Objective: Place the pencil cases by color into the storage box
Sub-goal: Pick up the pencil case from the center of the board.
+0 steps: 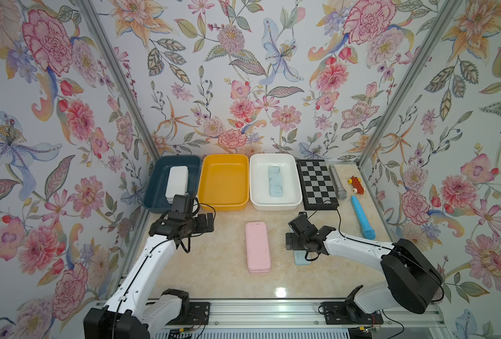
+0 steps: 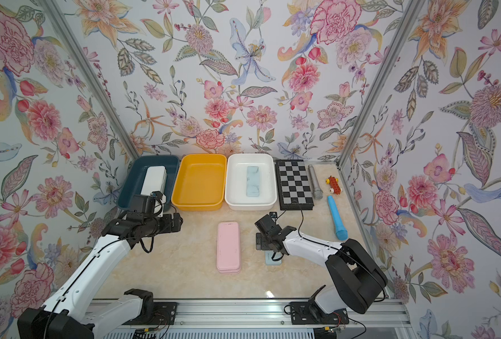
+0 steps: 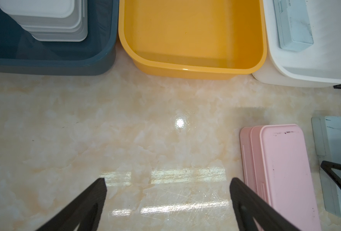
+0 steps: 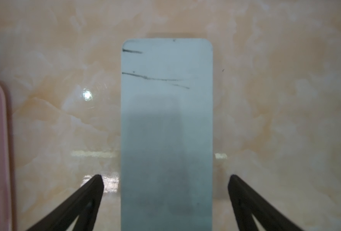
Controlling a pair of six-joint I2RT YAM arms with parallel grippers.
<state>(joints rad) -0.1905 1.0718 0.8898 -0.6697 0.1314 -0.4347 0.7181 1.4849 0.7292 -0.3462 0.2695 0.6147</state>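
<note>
Right gripper (image 4: pixel 165 180), jaws wide open, straddles the light blue case (image 4: pixel 166 120) lying flat on the table (image 1: pixel 214 278); left gripper (image 3: pixel 167 182), jaws likewise open and empty, hangs near a pink stack (image 1: pixel 258 248) of perhaps 3 cases.

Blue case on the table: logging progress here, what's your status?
Right hand open over blue case, no grip yet. Left hand open, empty. Pink stack beside, apart; nothing blocking.
</note>
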